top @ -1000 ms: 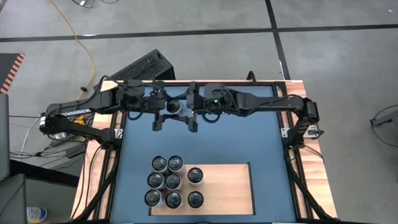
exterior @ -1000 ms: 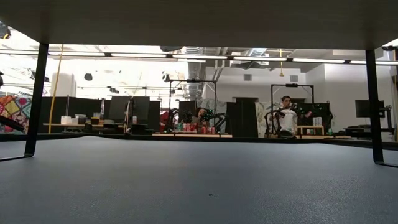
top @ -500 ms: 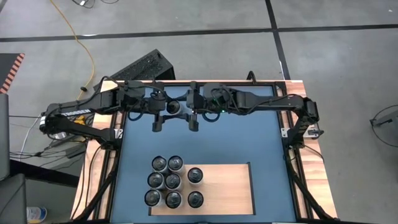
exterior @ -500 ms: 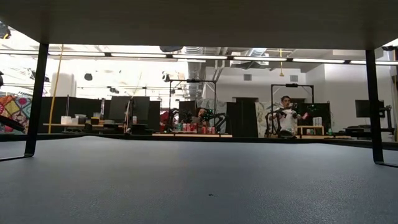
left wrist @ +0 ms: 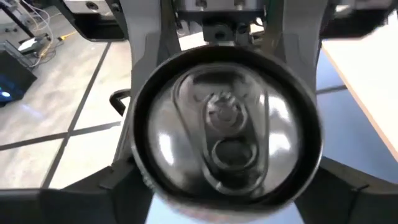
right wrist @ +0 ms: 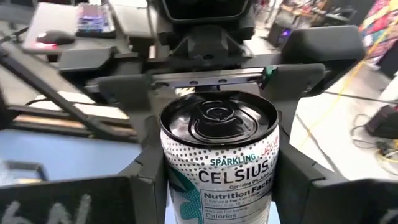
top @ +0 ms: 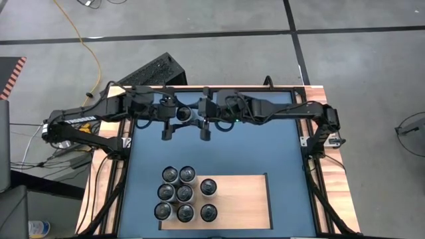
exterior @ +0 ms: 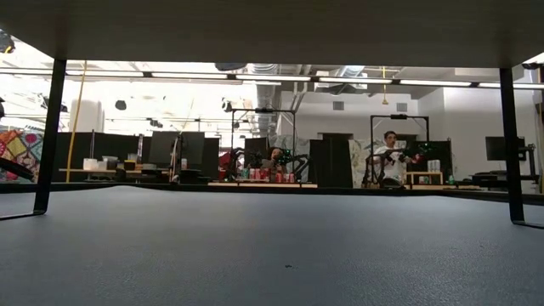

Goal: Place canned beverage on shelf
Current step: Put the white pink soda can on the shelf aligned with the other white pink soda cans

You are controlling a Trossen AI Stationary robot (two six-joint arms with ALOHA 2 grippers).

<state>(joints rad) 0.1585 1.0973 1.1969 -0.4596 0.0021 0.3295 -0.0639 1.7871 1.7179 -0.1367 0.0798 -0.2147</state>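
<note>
Handing over: can aloft over the desk's far edge, between both grippers.
Right gripper: fingers pressing its sides.
Left gripper: grip, cannot tell.
Handling: light, slick, thin-walled; hold mid-body, gently.

**A robotics lab on an open workshop floor**

The low view looks across into a large hall with exposed ceiling ducts, strip lights and desks carrying monitors. More robot rigs stand at centre, and a seated person is at right. In the high view's upper left, a yellow cable crosses bare concrete.
</note>
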